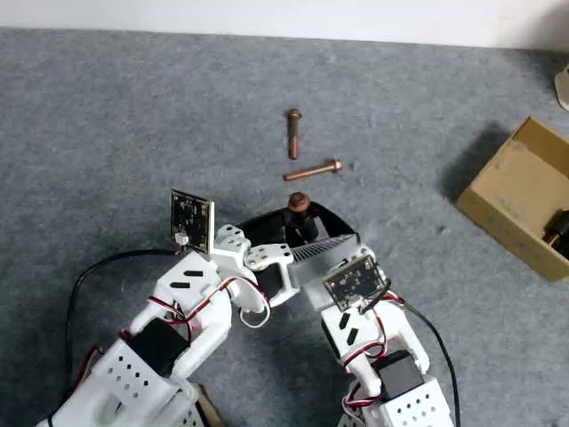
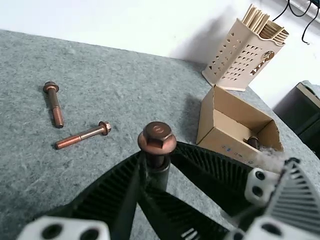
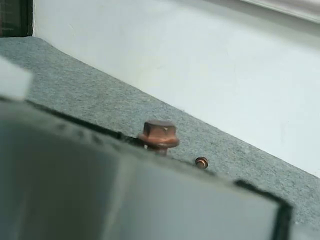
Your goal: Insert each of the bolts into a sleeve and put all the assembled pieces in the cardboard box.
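Note:
A copper bolt (image 1: 299,202) (image 2: 156,137) (image 3: 159,134) stands head-up in a dark sleeve (image 2: 160,175) (image 1: 300,228), well above the grey mat. My right gripper is shut on the sleeve, its black ribbed fingers (image 2: 117,197) pressing its sides. My left gripper sits open, close against the same sleeve from the other side. Two loose bolts (image 1: 292,133) (image 1: 313,170) (image 2: 53,104) (image 2: 82,136) lie on the mat beyond. The cardboard box (image 1: 524,200) (image 2: 235,122) is at the right, with a dark assembled piece (image 2: 252,141) inside.
A beige perforated holder (image 2: 245,55) with sticks stands behind the box near the mat's far right corner. The grey mat (image 1: 133,133) ends at a white wall. Both arms crowd the near middle; a loose bolt's head (image 3: 201,162) shows past the held one.

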